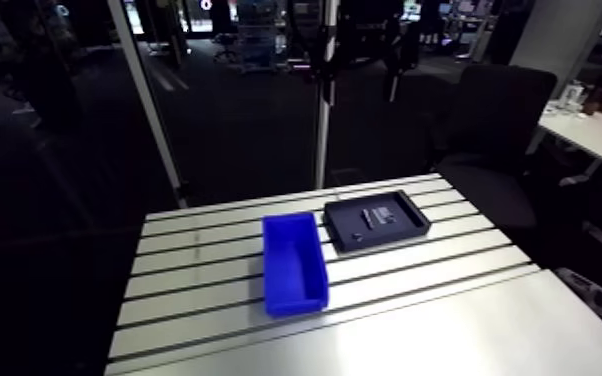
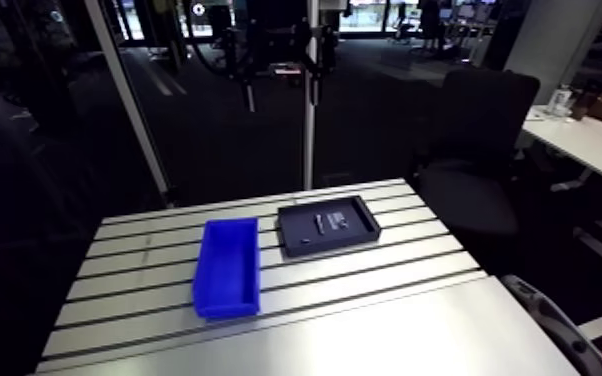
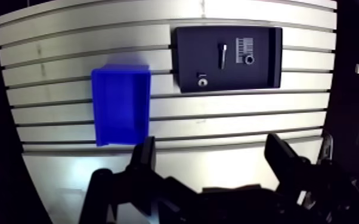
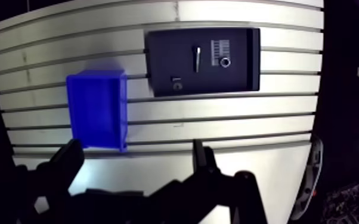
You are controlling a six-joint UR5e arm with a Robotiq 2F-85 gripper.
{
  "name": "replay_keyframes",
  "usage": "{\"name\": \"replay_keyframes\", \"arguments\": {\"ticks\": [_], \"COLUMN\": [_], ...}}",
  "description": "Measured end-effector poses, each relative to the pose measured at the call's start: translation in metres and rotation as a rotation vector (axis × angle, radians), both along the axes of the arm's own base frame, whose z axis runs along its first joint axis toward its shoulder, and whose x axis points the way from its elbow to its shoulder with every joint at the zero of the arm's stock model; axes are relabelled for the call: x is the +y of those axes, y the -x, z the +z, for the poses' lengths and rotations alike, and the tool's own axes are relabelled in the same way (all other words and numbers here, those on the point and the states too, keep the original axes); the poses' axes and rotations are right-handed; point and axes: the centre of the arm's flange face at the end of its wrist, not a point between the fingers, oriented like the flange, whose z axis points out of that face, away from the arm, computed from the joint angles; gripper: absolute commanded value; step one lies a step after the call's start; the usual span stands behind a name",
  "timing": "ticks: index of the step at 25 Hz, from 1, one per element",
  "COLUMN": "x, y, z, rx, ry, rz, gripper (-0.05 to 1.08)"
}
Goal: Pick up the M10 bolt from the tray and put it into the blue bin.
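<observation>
Tool (image 3: pixel 210 149) spread wide, holding nothing, above the near side of the table (image 3: pixel 247 119).
The M10 bolt (image 3: pixel 221 53) lies in the black tray (image 3: pixel 185 59) on the far side, beside a barcode label. The blue bin (image 3: pixel 120 104) stands just left of the tray.

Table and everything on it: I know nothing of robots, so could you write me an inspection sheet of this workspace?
Surface: slotted metal table.
Job's things: bolt lying in the black tray; blue bin beside the tray, apart from it, looks empty.
Clutter: small parts share the tray with the bolt.
Grippers: pincer open, holding nothing, well above the table.
Cables: nothing seen.
Surroundings: dim office, black chair to the right of the table.
</observation>
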Motion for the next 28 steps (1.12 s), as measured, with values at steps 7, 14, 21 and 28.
{"name": "replay_keyframes", "arguments": {"ticks": [7,14,21,28], "x": [0.029,0.043,0.055,0.063], "y": [0.01,0.021,0.03,0.035], "z": [-0.04,-0.079,-0.115,-0.145], "rx": [0.017,0.01,-0.006,-0.043], "ry": [0.001,0.006,0.011,0.021], "rz": [-0.015,-0.033,-0.043,-0.048], "gripper": [0.01,0.01,0.01,0.06]}}
